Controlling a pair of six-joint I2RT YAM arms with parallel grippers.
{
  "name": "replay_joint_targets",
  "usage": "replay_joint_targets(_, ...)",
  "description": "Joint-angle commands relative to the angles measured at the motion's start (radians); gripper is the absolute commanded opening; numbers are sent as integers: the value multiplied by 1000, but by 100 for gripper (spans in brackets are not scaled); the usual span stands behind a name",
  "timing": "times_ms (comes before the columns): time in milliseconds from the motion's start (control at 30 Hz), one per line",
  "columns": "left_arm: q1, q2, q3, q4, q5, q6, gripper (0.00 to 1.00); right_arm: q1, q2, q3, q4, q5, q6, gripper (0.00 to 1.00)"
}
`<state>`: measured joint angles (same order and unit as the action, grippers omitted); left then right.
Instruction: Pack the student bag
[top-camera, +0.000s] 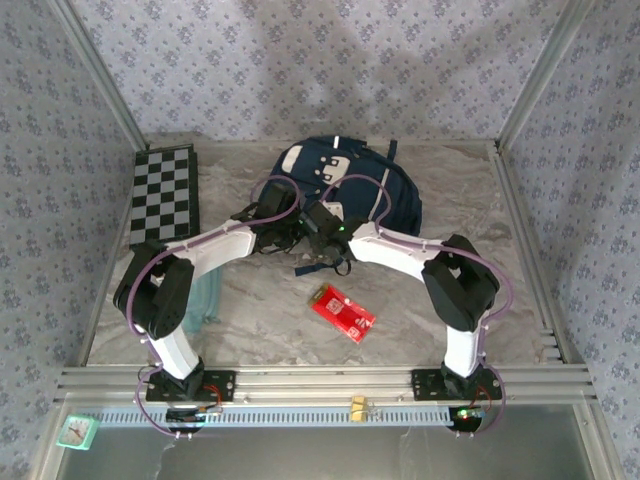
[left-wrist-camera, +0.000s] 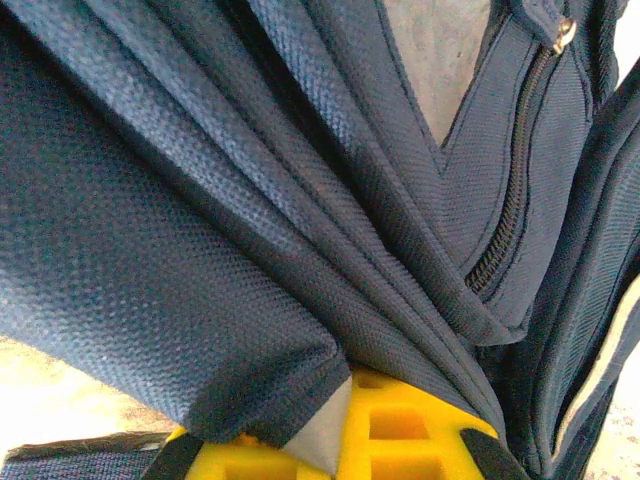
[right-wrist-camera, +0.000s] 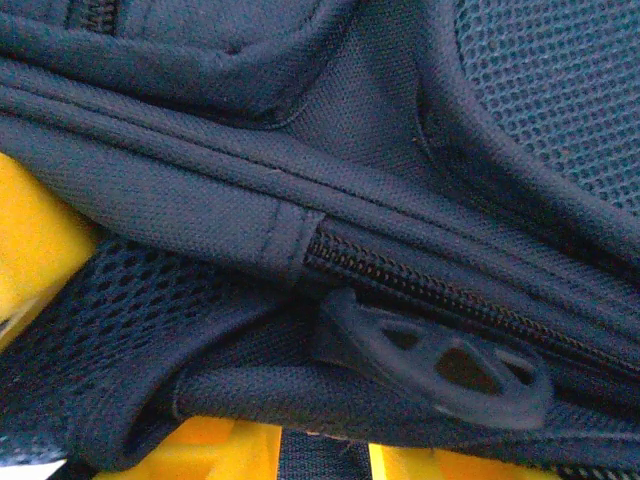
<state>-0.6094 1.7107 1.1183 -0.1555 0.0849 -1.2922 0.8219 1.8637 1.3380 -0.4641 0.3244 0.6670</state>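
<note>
The navy bag (top-camera: 345, 180) lies on the marble table (top-camera: 480, 200) just ahead of both claws, with its near edge under them and its bulk stretching away toward the far wall. The left claw (top-camera: 272, 226) is pinched tight on the bag. In its wrist view, folds of blue cloth bunch together and run down between the yellow fingers (left-wrist-camera: 400, 435), and a zipper (left-wrist-camera: 510, 200) runs up to their right. The right claw (top-camera: 322, 226) sits just beside the left one and is pressed into the bag's edge. Its yellow fingers (right-wrist-camera: 35, 240) flank dark mesh and a black zipper pull (right-wrist-camera: 440, 360), but the view is too close to tell whether they grip anything. A red packet (top-camera: 342, 312) lies behind the right claw, near the arm bases. A checkered board (top-camera: 165, 195) lies well apart, to the left of the left claw.
</note>
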Motion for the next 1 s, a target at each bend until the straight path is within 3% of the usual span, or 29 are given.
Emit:
replay_joint_targets(0, -20, -54, 73, 60, 72, 11, 0, -16, 29, 43, -57, 108, 26, 27)
replay_joint_targets(333, -20, -54, 78, 56, 66, 17, 0, -21, 9, 18, -87, 128, 40, 11)
replay_joint_targets(600, -21, -54, 81, 52, 66, 23, 0, -27, 35, 38, -54, 102, 16, 16)
replay_joint_targets(967, 19, -62, 78, 18, 44, 70, 0, -31, -28, -11, -121, 98, -6, 0)
